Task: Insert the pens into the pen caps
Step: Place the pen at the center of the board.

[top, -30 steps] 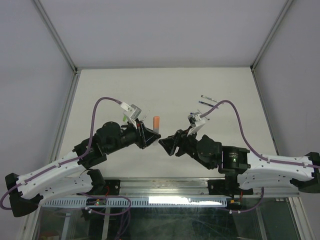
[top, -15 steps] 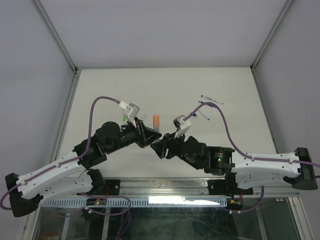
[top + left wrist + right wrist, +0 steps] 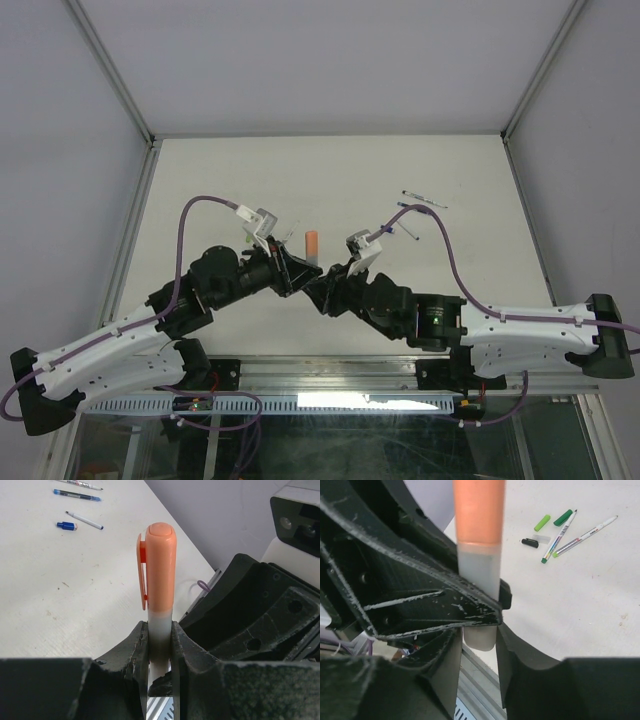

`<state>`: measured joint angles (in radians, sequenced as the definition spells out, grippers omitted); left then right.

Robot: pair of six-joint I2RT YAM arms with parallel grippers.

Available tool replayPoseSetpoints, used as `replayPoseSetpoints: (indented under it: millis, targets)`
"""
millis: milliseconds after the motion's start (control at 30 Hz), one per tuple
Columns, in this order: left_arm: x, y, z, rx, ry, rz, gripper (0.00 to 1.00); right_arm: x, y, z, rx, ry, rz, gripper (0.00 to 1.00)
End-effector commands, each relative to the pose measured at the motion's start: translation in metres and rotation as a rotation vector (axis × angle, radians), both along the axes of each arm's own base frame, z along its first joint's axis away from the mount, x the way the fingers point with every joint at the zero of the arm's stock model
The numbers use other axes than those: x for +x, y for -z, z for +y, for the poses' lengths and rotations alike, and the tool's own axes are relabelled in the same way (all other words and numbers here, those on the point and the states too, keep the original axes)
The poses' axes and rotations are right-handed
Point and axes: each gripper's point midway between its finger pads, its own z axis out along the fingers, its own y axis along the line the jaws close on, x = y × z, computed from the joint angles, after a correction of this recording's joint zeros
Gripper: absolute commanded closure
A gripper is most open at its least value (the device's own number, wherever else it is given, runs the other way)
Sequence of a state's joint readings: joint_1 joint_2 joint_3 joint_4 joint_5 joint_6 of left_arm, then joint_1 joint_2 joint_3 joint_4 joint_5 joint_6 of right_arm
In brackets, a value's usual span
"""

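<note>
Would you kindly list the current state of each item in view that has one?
left gripper: shut on marker
marker: upright, orange cap fitted
right gripper: open, jaws either side of marker's lower end
lime green cap: unfitted, lying loose
dark green cap: unfitted, lying loose
blue cap: unfitted, lying loose

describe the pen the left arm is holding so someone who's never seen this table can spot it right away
Start near the middle of the white table and find the left gripper. The pen stands upright in its shut jaws. It alone wears an orange cap over a pale grey barrel, while the other pens lie flat on the table.
</note>
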<state>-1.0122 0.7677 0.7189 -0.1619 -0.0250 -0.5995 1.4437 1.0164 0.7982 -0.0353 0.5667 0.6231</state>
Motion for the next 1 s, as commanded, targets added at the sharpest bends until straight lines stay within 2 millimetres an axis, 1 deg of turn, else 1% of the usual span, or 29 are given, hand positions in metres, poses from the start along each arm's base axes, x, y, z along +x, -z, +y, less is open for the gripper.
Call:
replayPoseSetpoints:
  millis: [0,67,133,200,233,267,300,367,433,567,667,733,800,900,967]
  targets:
    - [-0.001,-0.01,-0.002,-0.052,0.009,-0.004,1.0,0.012,-0.041,0.002,0.154,0.081,-0.018,0.72]
    - [-0.001,-0.011,-0.002,-0.053,0.006,-0.004,1.0,0.015,-0.039,0.0,0.159,0.097,-0.016,0.8]
    - [0.001,-0.01,-0.001,-0.054,-0.006,-0.002,1.0,0.016,-0.037,-0.002,0.156,0.108,-0.015,0.86]
    - [0.003,-0.011,0.0,-0.057,-0.02,-0.001,0.92,0.017,-0.033,-0.005,0.144,0.123,-0.009,0.89]
    - [0.004,-0.011,0.001,-0.056,-0.026,-0.002,0.86,0.018,-0.03,-0.008,0.132,0.134,-0.003,0.91]
    - [0.005,-0.012,0.002,-0.054,-0.033,-0.006,0.78,0.02,-0.026,-0.012,0.11,0.155,0.005,0.93]
    - [0.007,-0.012,0.003,-0.045,-0.043,-0.011,0.73,0.022,-0.023,-0.016,0.091,0.173,0.016,0.94]
    - [0.012,-0.015,0.005,-0.028,-0.07,-0.025,0.65,0.026,-0.014,-0.026,0.049,0.219,0.045,0.97]
    - [0.018,-0.017,0.009,-0.005,-0.104,-0.035,0.59,0.033,-0.005,-0.038,0.009,0.266,0.091,0.99]
    - [0.031,-0.016,0.02,0.047,-0.171,-0.037,0.53,0.045,0.023,-0.059,-0.061,0.322,0.206,1.0]
    - [0.044,-0.009,0.037,0.089,-0.239,-0.021,0.49,0.058,0.047,-0.076,-0.135,0.348,0.299,1.0]
    - [0.055,0.002,0.051,0.134,-0.289,0.01,0.46,0.067,0.065,-0.087,-0.206,0.349,0.354,1.0]
    - [0.065,0.015,0.067,0.182,-0.329,0.051,0.46,0.074,0.085,-0.096,-0.291,0.328,0.408,1.0]
    - [0.072,0.031,0.084,0.24,-0.359,0.084,0.44,0.083,0.113,-0.107,-0.421,0.313,0.478,1.0]
    - [0.074,0.034,0.092,0.276,-0.376,0.079,0.41,0.088,0.131,-0.114,-0.499,0.315,0.509,1.0]
